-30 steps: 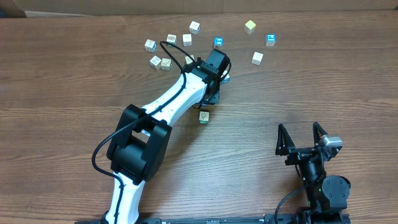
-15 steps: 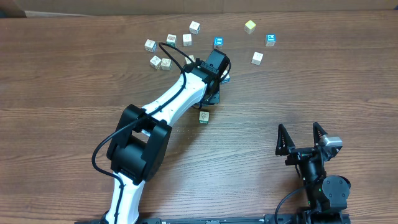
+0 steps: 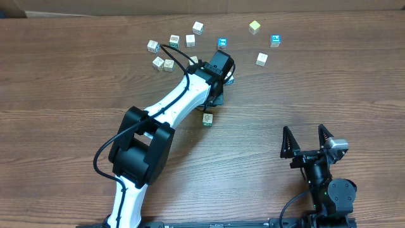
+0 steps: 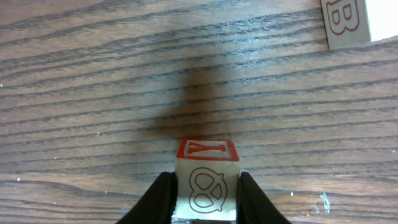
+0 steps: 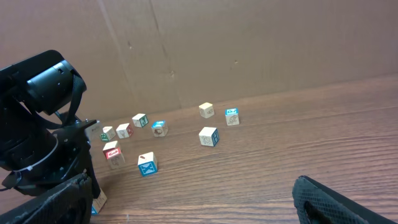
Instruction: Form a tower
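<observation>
My left gripper point(image 4: 206, 186) is shut on a pale cube point(image 4: 207, 149) with a red top and a pretzel print on its near face. The cube rests on the table. From overhead the left gripper point(image 3: 217, 96) sits under its own wrist, which hides the held cube. A single cube stands just right of the left forearm, pale on top with green at its foot. My right gripper point(image 3: 303, 131) stands open near the front edge with nothing between its fingers. In the right wrist view the right gripper point(image 5: 193, 205) has bare wood between its jaws.
Several loose cubes lie scattered at the back, among them a yellow cube point(image 3: 254, 26), a blue one point(image 3: 275, 40) and a blue X cube point(image 5: 147, 163). A cube printed B point(image 4: 348, 22) lies ahead and right of the left fingers. A cardboard wall point(image 5: 249, 43) stands behind.
</observation>
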You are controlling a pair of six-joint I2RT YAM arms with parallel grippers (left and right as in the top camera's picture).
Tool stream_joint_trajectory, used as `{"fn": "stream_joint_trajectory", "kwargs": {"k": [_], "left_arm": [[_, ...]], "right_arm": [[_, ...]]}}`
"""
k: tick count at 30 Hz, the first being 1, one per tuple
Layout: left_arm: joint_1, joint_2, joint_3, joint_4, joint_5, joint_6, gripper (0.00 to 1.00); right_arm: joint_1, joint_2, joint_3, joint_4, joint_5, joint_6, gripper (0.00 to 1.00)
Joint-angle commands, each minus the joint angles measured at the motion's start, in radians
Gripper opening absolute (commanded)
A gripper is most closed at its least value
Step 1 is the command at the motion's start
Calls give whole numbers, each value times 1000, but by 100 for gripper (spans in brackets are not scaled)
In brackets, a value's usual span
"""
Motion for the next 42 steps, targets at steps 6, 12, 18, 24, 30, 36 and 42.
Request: {"fn": "stream_joint_trajectory", "kwargs": {"k": [6, 12, 18, 24, 30, 36, 42], "left_arm": [[-4, -8, 42, -43, 8, -13, 13], [-5, -84, 92, -119, 19, -13, 14], [-5, -166, 92, -211, 64, -13, 16], [-31, -167, 77, -277, 104, -13, 17], [-69, -144, 35, -271, 98, -13, 18], [-77, -137, 21, -274, 94, -13, 18], [-77, -137, -3, -273, 90, -13, 19]], "right_arm": [[6, -10, -10, 5, 5, -8, 100], [6, -10, -10, 5, 5, -8, 100], [6, -10, -10, 5, 5, -8, 100], [6, -10, -10, 5, 5, -8, 100], [6, -10, -10, 5, 5, -8, 100], [6, -10, -10, 5, 5, -8, 100], [6, -10, -10, 5, 5, -8, 100]]}}
